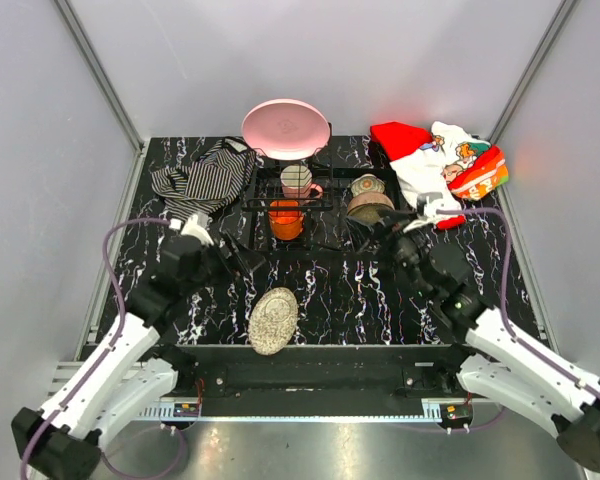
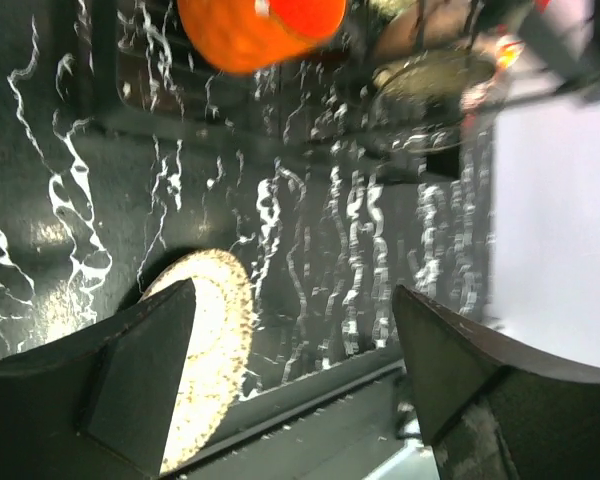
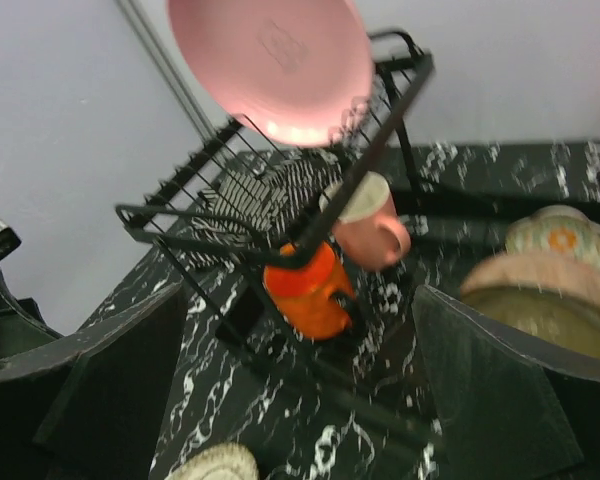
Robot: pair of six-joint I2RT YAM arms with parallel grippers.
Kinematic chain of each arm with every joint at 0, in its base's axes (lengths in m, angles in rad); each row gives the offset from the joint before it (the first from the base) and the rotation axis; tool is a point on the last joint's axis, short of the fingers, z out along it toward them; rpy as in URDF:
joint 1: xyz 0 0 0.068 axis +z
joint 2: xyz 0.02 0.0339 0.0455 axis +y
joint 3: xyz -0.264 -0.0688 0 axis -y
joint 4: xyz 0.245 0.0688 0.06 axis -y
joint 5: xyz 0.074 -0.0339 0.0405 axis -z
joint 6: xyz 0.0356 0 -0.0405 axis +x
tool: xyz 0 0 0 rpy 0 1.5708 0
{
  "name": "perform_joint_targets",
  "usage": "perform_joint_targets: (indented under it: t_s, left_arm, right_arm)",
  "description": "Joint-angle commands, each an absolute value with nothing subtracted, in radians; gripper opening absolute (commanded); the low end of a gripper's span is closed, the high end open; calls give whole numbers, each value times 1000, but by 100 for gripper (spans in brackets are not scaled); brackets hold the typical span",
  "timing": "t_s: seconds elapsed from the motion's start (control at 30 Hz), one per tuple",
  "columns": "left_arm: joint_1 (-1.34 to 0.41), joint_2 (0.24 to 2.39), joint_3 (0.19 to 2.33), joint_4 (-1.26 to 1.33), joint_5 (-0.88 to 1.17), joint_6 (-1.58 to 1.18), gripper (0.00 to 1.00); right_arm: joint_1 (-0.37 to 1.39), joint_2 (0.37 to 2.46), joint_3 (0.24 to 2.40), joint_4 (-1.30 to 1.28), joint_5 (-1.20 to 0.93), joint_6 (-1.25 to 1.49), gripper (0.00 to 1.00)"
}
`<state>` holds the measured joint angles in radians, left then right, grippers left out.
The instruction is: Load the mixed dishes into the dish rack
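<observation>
Lying apart frm rack (image 1: 258,204): tan-gold plate (image 1: 273,320); left claw (image 2: 292,300), right claw (image 3: 298,300) open.

Tabletop (image 1: 330,290) — black slab, white marble-like veins, glossy, catching soft highlights. Back wall (image 1: 310,60), left wall (image 1: 30,200), right wall (image 1: 580,180): plain pale grey panels, matte, closing it in on three sides. Slim metal posts (image 1: 100,75) run up both rear corners, leaning outward in top view. Light even and diffuse, shadows soft; faint reddish tint low on right wall. Near edge: black front strip (image 1: 310,365), then slotted aluminium rail (image 1: 310,410). Below that — brushed grey metal surface (image 1: 310,455), dull sheen.
</observation>
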<state>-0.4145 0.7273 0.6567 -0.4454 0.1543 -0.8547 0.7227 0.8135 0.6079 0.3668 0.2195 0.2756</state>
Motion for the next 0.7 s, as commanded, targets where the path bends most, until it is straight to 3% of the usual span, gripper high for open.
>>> perform_joint_targets:
  t_s: [0.0,0.27,0.5,0.67]
  left_arm:
    - [-569,696,548,-422,-159,-957,82]
    - [-755,718,356,-330,-368,-1065,78]
    - [-874,960,377,-307,-475,-1115,76]
    - [-894,1045,351,-262,-476,-1155,66]
  right_arm:
    - [744,662,555,157,348,437,100]
    - [746,534,558,11,325,449,100]
    - [744,555,574,29,284,459,100]
    - [744,558,563,32,278,472,100]
